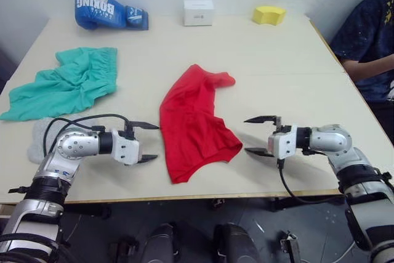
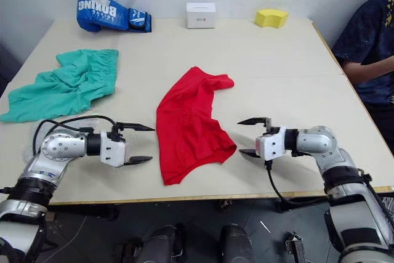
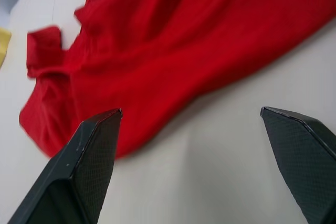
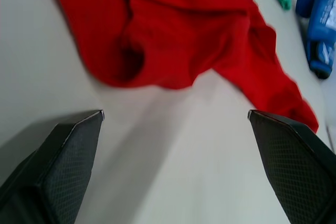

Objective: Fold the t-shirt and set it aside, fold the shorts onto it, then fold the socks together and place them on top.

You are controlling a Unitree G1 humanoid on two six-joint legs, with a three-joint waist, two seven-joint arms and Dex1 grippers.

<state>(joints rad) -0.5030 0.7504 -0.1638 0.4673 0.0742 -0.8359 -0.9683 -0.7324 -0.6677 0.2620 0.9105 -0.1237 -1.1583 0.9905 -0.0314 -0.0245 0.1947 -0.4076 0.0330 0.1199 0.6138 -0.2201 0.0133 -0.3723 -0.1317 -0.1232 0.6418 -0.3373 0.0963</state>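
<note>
The red t-shirt (image 1: pixel 194 124) lies crumpled in a long heap in the middle of the table (image 1: pixel 289 78). Just left of its lower half, my left gripper (image 1: pixel 154 142) stands open, its fingers pointing at the cloth and holding nothing. On the other side my right gripper (image 1: pixel 247 135) is also open and faces the shirt's lower right edge, a short gap away. Both wrist views show the t-shirt (image 3: pixel 184 40) (image 4: pixel 178 30) beyond spread fingertips. The teal shorts (image 1: pixel 68 84) lie bunched at the left. A light grey sock (image 1: pixel 36 135) peeks out beside my left arm, partly hidden.
A blue boxing glove (image 1: pixel 108 9), a white box (image 1: pixel 198 12) and a yellow sponge (image 1: pixel 269 15) line the far edge. A person in a dark blue shirt (image 1: pixel 372 35) sits at the table's right side. The front edge runs just below both grippers.
</note>
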